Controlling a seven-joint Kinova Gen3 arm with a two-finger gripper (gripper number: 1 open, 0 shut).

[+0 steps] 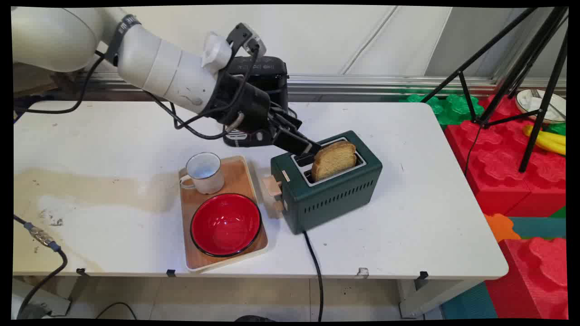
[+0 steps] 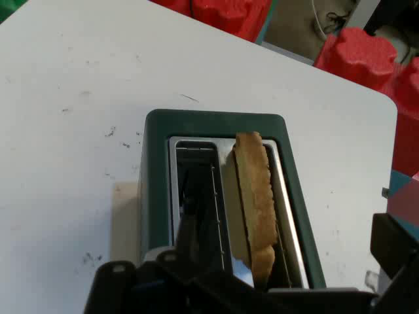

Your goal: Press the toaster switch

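on the white surface (image 1: pixel 408 217), the wooden tray (image 1: pixel 240 176) holds a red bowl (image 1: pixel 225 224) and mug (image 1: pixel 205 172). to its right, the green toaster (image 1: pixel 335 194) holds toast (image 1: pixel 334 160). the pincer (image 1: pixel 312 149) is beside it, grip unclear; approach it squarely, judging by the slot.

White table (image 1: pixel 408 235), pale panelled wall (image 1: pixel 317 36) (red foam blocks (image 1: pixel 507 172) beside).

Robotics lab staged as a kitchen. White table (image 1: pixel 408 235) against a plain panelled wall, robot arm (image 1: pixel 167 74) cabled over it. Black tripod (image 1: pixel 521 68) off the table's far right corner. Red and green foam blocks (image 1: pixel 512 172) along its right edge. Toaster (image 1: pixel 331 185), mug (image 1: pixel 205 172), bowl (image 1: pixel 225 224) as props.
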